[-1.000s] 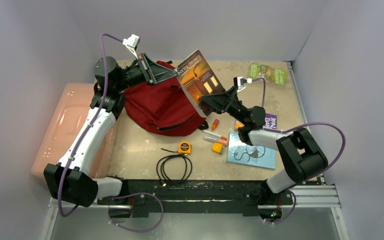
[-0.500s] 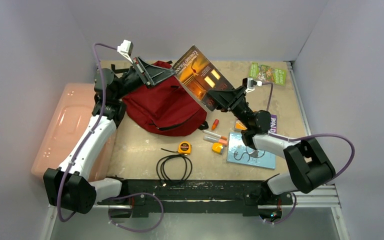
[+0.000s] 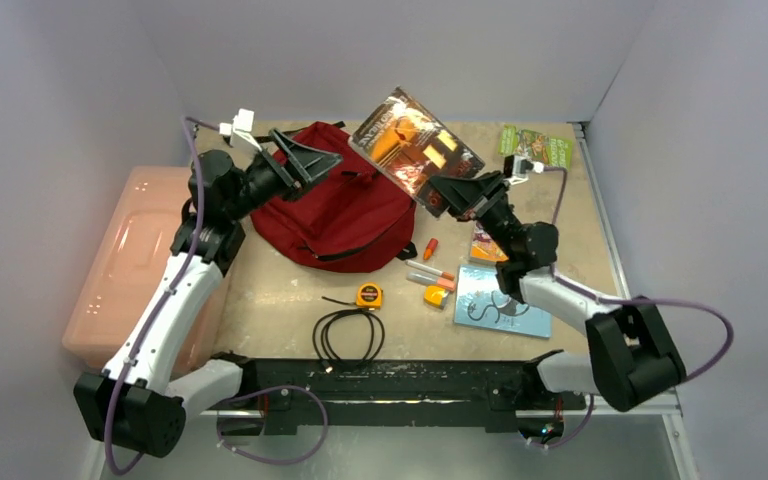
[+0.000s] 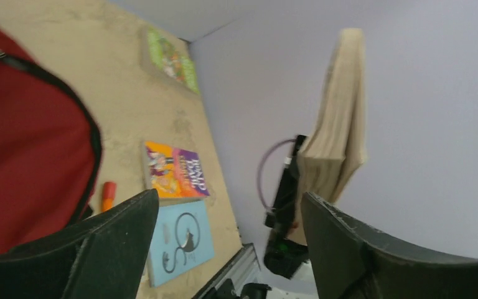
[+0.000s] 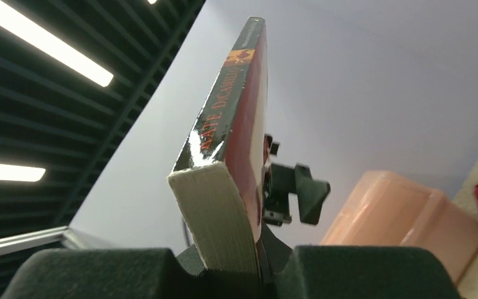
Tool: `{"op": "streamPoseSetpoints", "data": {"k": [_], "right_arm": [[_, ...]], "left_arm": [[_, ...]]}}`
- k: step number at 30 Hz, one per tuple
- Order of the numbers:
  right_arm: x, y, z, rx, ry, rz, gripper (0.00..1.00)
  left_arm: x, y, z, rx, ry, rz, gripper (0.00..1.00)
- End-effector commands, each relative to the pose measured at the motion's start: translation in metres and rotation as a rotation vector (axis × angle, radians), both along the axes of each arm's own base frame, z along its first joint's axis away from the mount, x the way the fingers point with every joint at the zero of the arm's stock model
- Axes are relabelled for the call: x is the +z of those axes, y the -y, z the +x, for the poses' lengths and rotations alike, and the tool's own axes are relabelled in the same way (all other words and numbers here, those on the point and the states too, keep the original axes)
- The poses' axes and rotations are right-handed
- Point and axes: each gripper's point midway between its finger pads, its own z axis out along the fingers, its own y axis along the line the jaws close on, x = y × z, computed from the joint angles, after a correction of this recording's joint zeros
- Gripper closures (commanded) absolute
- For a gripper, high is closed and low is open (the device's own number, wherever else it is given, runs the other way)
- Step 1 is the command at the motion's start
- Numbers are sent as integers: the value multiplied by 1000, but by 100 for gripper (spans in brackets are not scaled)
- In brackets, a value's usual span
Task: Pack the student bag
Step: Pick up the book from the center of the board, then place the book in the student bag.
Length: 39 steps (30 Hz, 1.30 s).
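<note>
1 paperback (image 3: 415, 142) is hanging in the clenched right claw (image 3: 448, 192), likely needing the released left claw (image 3: 322, 160) to open the student bag (image 3: 340, 215).

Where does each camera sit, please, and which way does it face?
Top external: above, behind the bases, looking down at the table; both arms show.
Left wrist: on the left tool, facing the right wall; its open fingers show.
Right wrist: on the right tool, facing up at the ceiling; its fingers clamp the book.
Shared: all three show that book.
</note>
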Motion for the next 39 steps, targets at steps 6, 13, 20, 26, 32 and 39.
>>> {"op": "streamPoseSetpoints", "data": {"k": [6, 13, 20, 26, 32, 39], "right_arm": [[-41, 86, 62, -610, -172, -663, 100], [-71, 151, 63, -881, -274, -1058, 100], [-88, 166, 40, -928, -273, -1076, 100], [-90, 152, 36, -868, -198, -1075, 100], [-84, 147, 32, -845, -144, -1093, 100], [-88, 131, 29, -760, -125, -1059, 100]], "left_arm": [[-138, -77, -10, 285, -288, 595, 12], [-165, -31, -7, 103, -176, 822, 15], [-188, 31, 3, -126, -45, 1003, 19], [-219, 46, 33, -158, -28, 1189, 26], [-238, 66, 48, -277, -34, 1238, 36], [-262, 81, 54, -302, -60, 1251, 32]]}}
